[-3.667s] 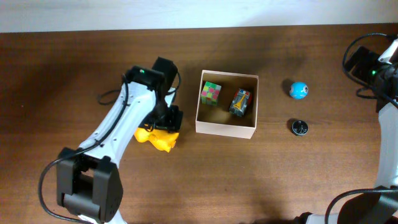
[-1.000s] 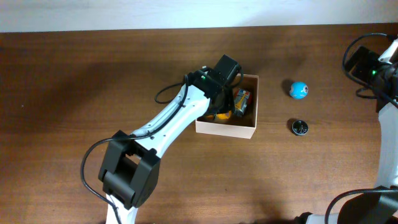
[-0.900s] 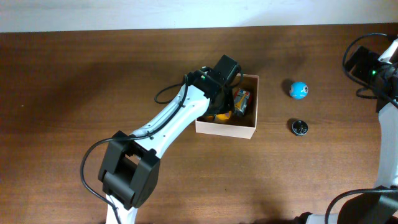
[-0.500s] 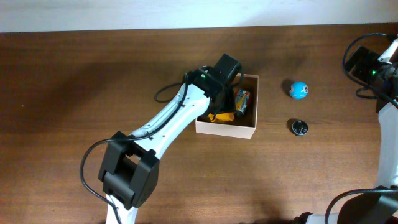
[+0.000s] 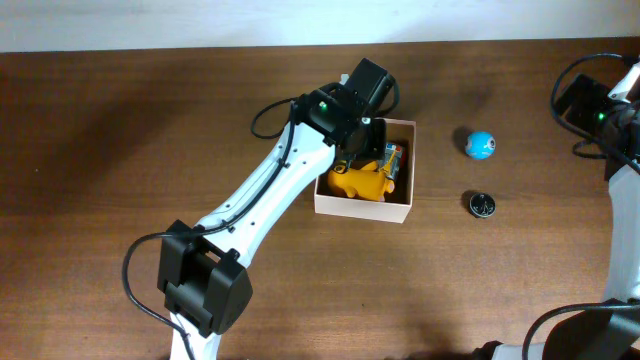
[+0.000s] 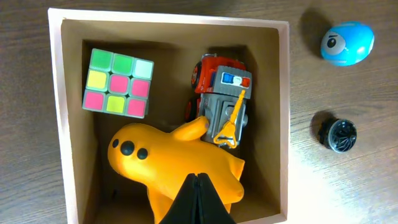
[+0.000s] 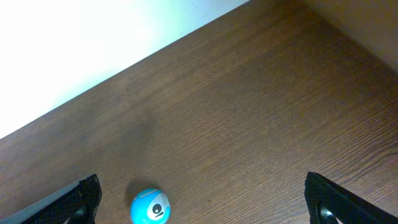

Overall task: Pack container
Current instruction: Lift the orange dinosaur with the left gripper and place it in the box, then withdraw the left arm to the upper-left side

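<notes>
Beneath the left arm point(image 5: 270, 190), a corner of the container point(image 5: 365, 207) is hidden; it is set mouth-up on the surface point(image 5: 120, 120). The left end effector point(image 6: 195, 202) is pressed together; the right end effector point(image 7: 204, 200) is spread.

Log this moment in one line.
left fingers shut over yellow plastic toy | toy in square white cardboard box | blue ball, black round disc outside | right fingers open
</notes>
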Controlling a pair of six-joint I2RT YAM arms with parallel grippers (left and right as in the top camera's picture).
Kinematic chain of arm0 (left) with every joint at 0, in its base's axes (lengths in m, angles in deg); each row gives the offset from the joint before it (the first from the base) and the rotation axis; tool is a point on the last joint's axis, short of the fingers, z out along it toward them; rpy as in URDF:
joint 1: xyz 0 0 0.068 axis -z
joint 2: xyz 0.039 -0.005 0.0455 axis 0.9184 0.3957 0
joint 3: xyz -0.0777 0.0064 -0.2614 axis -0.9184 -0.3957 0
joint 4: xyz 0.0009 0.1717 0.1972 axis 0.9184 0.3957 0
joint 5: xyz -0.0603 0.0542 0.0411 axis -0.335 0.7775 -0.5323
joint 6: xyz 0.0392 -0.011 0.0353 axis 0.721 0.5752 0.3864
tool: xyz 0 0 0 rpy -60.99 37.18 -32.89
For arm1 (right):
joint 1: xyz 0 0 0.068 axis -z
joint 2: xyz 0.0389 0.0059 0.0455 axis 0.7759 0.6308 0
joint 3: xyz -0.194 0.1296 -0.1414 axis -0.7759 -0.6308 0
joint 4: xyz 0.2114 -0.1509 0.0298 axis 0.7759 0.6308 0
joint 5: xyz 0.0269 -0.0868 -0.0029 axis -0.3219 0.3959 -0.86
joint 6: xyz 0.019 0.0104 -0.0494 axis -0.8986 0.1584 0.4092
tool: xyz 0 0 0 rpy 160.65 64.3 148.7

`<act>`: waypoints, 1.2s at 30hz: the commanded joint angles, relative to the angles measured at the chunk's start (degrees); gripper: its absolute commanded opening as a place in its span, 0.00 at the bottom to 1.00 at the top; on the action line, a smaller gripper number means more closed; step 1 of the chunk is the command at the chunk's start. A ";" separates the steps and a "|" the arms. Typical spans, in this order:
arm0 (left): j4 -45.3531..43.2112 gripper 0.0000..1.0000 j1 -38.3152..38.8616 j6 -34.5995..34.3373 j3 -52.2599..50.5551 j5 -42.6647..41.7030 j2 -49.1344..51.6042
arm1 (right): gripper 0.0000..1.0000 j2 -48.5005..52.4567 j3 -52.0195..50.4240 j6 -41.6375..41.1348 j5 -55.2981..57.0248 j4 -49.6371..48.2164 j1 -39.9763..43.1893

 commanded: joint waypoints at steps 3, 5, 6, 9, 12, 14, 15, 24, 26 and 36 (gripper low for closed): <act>1.81 0.02 0.94 2.89 -1.05 -2.80 5.53 | 0.99 0.11 1.22 0.55 -0.15 -0.15 0.15; 1.81 0.02 1.33 4.98 -1.05 -4.81 7.39 | 0.99 0.11 1.22 0.55 -0.15 -0.15 0.15; 1.92 0.02 1.42 5.57 -1.05 -5.22 8.31 | 0.99 0.11 1.25 0.55 -0.15 -0.15 0.15; 2.84 0.02 1.44 7.43 -1.05 -7.17 10.38 | 0.99 0.11 1.22 0.55 -0.15 -0.15 0.15; 5.22 0.02 1.46 7.85 -1.05 -8.41 11.85 | 0.99 0.11 1.22 0.55 -0.13 -0.15 0.15; 6.19 0.02 1.44 8.13 -1.05 -8.39 12.31 | 0.99 0.11 1.25 0.55 -0.15 -0.15 0.15; 6.08 0.02 1.44 8.57 -1.05 -8.26 12.35 | 0.99 0.11 1.22 0.55 -0.15 -0.15 0.15; 7.82 0.03 0.07 9.11 8.87 -4.72 12.17 | 0.99 0.11 1.22 0.55 -0.15 -0.15 0.15; 10.01 0.13 -0.39 9.14 14.01 -4.68 12.17 | 0.99 0.11 1.25 0.55 -0.15 -0.15 0.15; 25.68 0.47 -4.50 9.16 40.35 15.47 12.17 | 0.99 0.11 1.25 0.55 -0.15 -0.15 0.15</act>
